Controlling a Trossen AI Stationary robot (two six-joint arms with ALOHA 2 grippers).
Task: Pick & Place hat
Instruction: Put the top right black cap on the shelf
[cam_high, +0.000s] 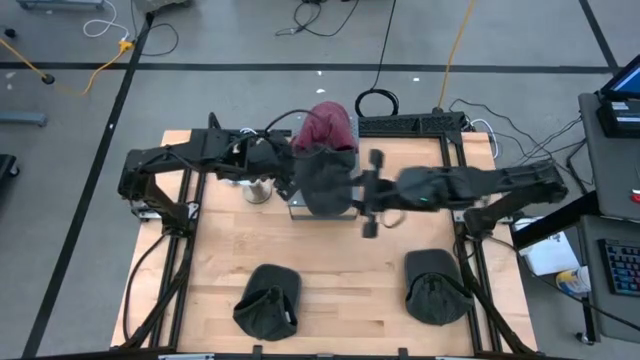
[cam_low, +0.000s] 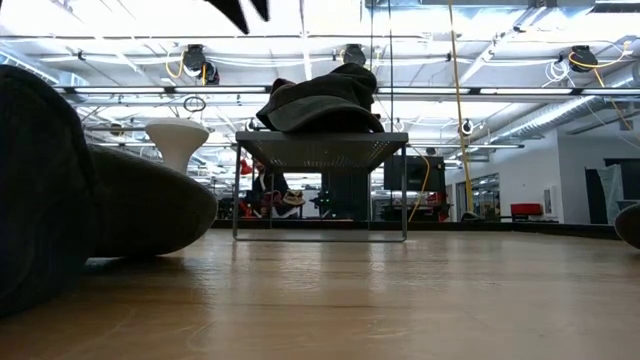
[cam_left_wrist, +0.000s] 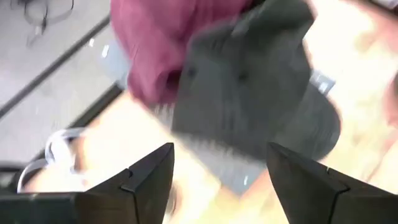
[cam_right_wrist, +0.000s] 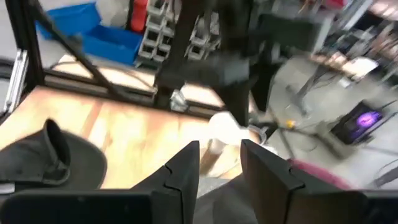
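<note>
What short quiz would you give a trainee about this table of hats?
1. How many dark hats lie at the front of the table?
2. True or false: a dark hat lies on top of the raised rack.
3. The left gripper has its fingers: A, apart and empty; B, shut on a hat.
Key: 1, two; 2, true; 3, A.

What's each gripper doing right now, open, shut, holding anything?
Left gripper: open, empty, above the dark grey fabric hat on the maroon one.
Right gripper: fingers slightly apart, holding nothing.
</note>
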